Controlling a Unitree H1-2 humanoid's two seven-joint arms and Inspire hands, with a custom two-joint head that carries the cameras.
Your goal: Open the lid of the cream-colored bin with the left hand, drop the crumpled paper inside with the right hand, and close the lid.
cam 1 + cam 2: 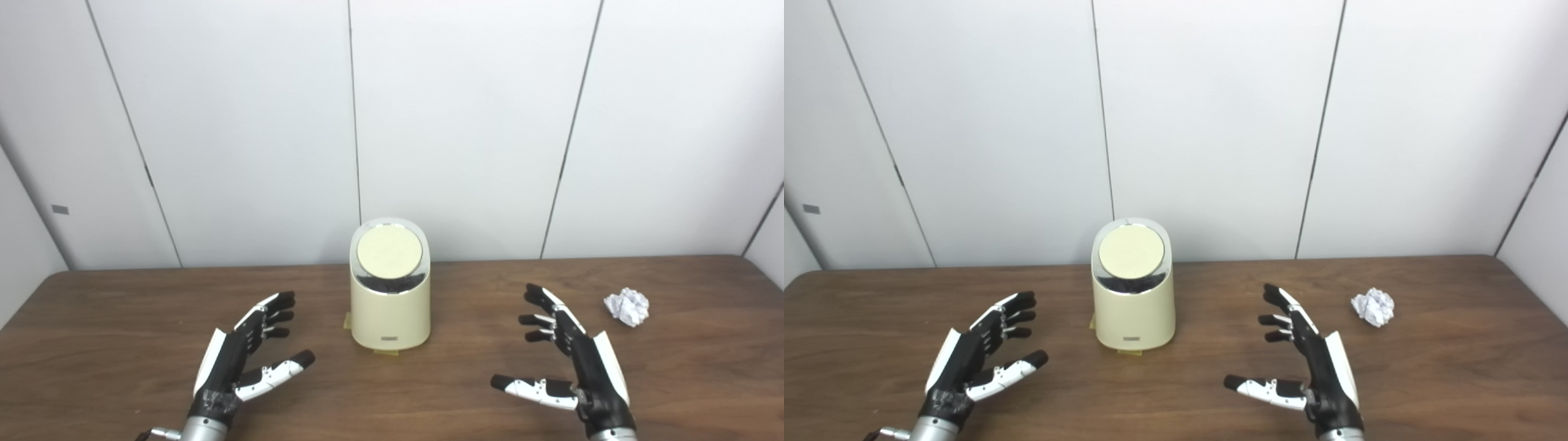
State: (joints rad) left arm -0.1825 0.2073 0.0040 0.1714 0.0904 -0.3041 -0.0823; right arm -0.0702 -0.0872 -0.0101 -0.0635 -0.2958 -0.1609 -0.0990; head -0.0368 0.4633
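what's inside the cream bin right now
Cannot tell: the round lid sits closed on the cream-colored bin, hiding its inside. The crumpled paper lies outside on the table.

Both views are bright and evenly lit, the light soft and seemingly from overhead. The white wall is nearly washed out, paler toward the top. Shadows are faint: a soft one under the bin at its base, and dim ones beneath the hands on the bench. The chrome ring round the lid shows dark reflections. Focus is fair, slightly soft throughout; wall seams lean outward toward the edges.
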